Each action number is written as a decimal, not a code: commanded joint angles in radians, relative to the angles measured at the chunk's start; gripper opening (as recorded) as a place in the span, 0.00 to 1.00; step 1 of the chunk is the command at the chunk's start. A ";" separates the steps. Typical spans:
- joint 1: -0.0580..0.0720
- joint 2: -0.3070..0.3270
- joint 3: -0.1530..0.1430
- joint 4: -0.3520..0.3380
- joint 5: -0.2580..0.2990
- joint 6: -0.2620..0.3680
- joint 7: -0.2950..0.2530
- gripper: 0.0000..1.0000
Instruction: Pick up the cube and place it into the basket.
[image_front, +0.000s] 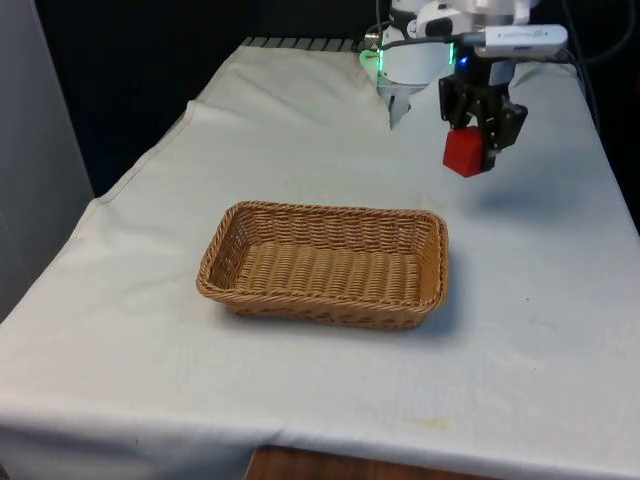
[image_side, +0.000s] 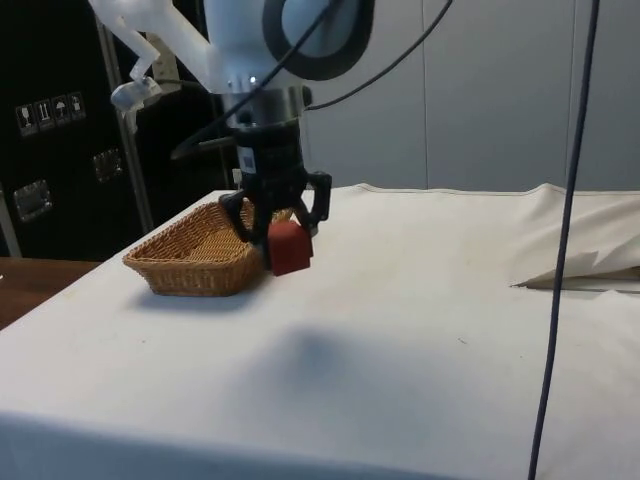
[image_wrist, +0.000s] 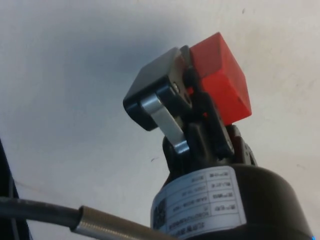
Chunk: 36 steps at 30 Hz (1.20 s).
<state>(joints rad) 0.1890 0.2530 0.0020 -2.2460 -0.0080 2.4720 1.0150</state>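
**Red cube held aloft, off to one side of the basket**

Red and matte, the cube (image_front: 464, 152) is a plain solid block with crisp edges and flat faces that bear no marks or labels. In the side view its faces (image_side: 290, 249) read a slightly deeper red, and it sits only slightly tilted in the grip. The wrist view shows its top face lighter than the side faces (image_wrist: 220, 75), with one finger's black pad (image_wrist: 152, 82) pressed flat against a side face.

The black gripper (image_front: 478, 130) is closed on the cube, its two fingers clamping opposite faces, so the block hangs clear of the white cloth (image_front: 540, 300) with a soft shadow lying on the cloth beneath it. Gripper and cube hang above bare cloth, not above the basket.

The basket (image_front: 325, 305) is a shallow rectangular tray of woven tan wicker with sloping walls and rounded corners, and nothing lies inside it. It rests flat on the cloth near the middle of the table. In the front view the cube hangs beyond the basket's far corner on the front view's right, apart from its rim. In the side view the cube overlaps the basket's near corner (image_side: 190, 270) in line of sight.
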 joint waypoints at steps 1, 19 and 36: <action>-0.006 0.009 -0.001 0.016 0.005 -0.009 -0.012 0.00; -0.008 0.027 -0.055 0.120 0.003 -0.093 -0.062 0.00; -0.012 -0.020 -0.111 0.176 0.008 -0.186 -0.119 0.00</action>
<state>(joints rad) 0.1830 0.2350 -0.1120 -2.0720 -0.0080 2.2930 0.9050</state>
